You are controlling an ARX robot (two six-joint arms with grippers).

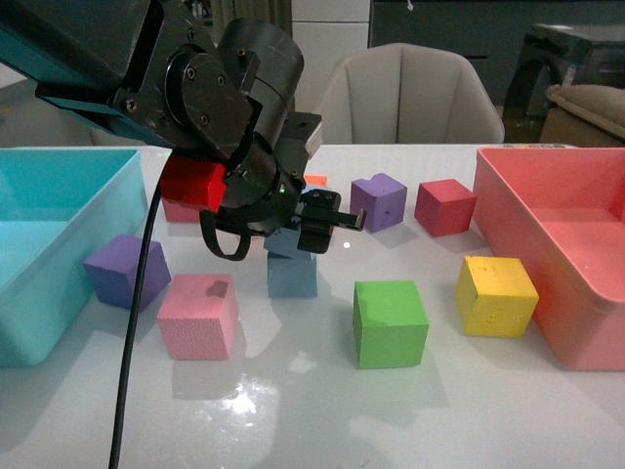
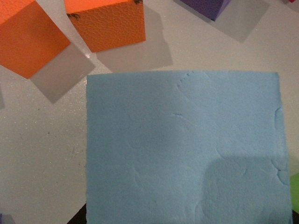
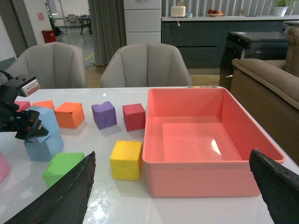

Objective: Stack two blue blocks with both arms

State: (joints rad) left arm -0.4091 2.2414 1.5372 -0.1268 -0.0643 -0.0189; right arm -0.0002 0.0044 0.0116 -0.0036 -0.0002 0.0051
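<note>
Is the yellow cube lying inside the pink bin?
No, the yellow cube stands on the white table outside the pink bin, close beside its wall.

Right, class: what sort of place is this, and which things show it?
Probably a home-style dining or lounge area: padded grey armchairs at the glossy white table, a dark kitchen counter with a fruit bowl, and a brown sofa.

The left arm (image 1: 229, 88) hides most of the upper blue block (image 1: 282, 247) from the front, and the picture's edge crops the teal bin (image 1: 39, 322).
</note>
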